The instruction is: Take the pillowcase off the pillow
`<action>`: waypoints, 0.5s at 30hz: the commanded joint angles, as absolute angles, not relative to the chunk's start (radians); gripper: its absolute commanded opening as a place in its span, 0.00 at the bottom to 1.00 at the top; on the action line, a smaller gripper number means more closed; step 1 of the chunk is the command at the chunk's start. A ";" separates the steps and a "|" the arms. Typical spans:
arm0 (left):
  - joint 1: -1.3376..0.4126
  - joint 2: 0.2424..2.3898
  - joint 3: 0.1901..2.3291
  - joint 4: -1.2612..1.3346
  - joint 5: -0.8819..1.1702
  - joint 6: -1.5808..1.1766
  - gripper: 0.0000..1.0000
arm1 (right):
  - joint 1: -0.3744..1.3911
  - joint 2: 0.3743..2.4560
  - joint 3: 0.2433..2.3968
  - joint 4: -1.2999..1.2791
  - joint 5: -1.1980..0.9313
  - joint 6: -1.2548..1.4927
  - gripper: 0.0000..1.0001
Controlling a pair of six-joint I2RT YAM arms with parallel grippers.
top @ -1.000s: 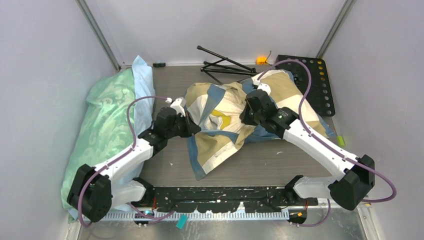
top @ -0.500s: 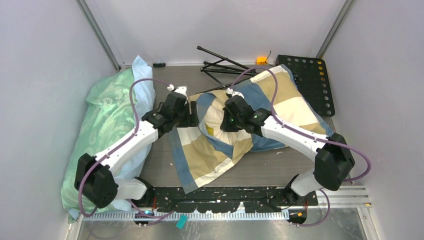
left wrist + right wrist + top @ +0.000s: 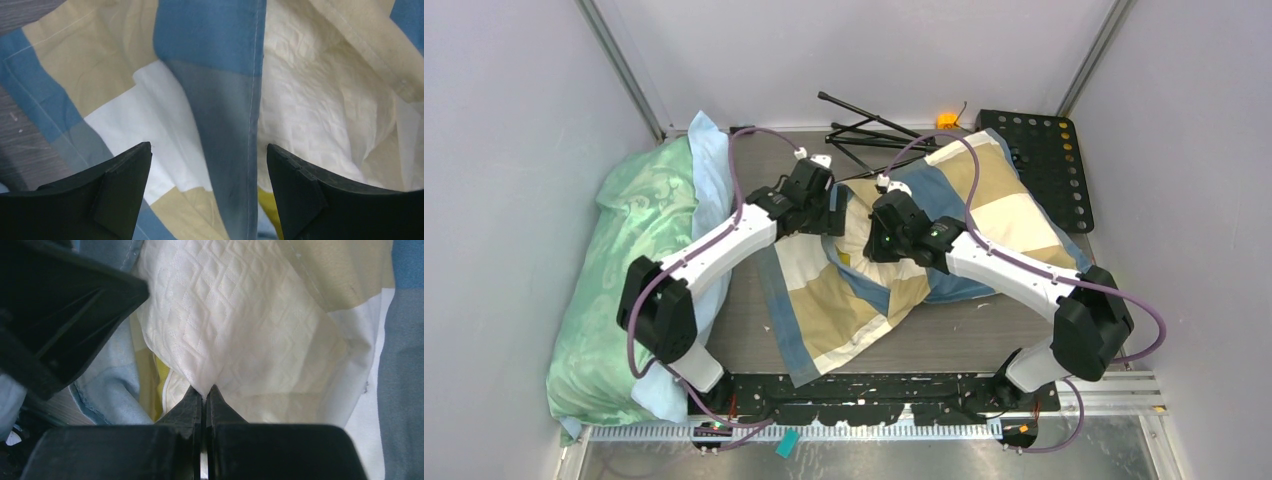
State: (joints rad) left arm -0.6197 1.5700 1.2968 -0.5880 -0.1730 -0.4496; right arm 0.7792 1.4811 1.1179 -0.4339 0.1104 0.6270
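**A:** Where's the pillowcase (image 3: 1009, 215)?

**B:** Mid-table. The stuffed end points far-right and the slack end trails near-left. Its mouth gapes between the two arms.

**A:** And the pillow (image 3: 220, 320)?

**B:** Mostly inside the pillowcase, with a cream quilted corner showing at the mouth. The right claw (image 3: 205, 390) is pinched tight on that corner.

**A:** Left claw (image 3: 209, 160)?

**B:** Spread wide, holding nothing. It hangs right over the blue hem (image 3: 252, 75), which runs lengthwise between its fingers, with the pillow just to one side.

**A:** So the left arm is nearer the hem?

**B:** Yes. I'd say it drops, closes on the hem and drags it near-left, along the long axis, away from the right claw.
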 commanded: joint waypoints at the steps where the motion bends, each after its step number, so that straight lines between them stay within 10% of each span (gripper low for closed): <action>1: -0.617 1.650 1.386 -0.589 -0.147 -0.396 0.83 | 0.787 1.450 1.138 -0.360 0.144 0.634 0.00; 5: -0.597 1.716 1.431 -0.639 -0.264 -0.361 0.40 | 0.787 1.431 1.129 -0.369 0.183 0.644 0.00; 15: -0.365 1.751 1.341 -0.577 -0.261 -0.426 0.22 | 0.786 1.200 1.025 -0.449 0.549 0.722 0.00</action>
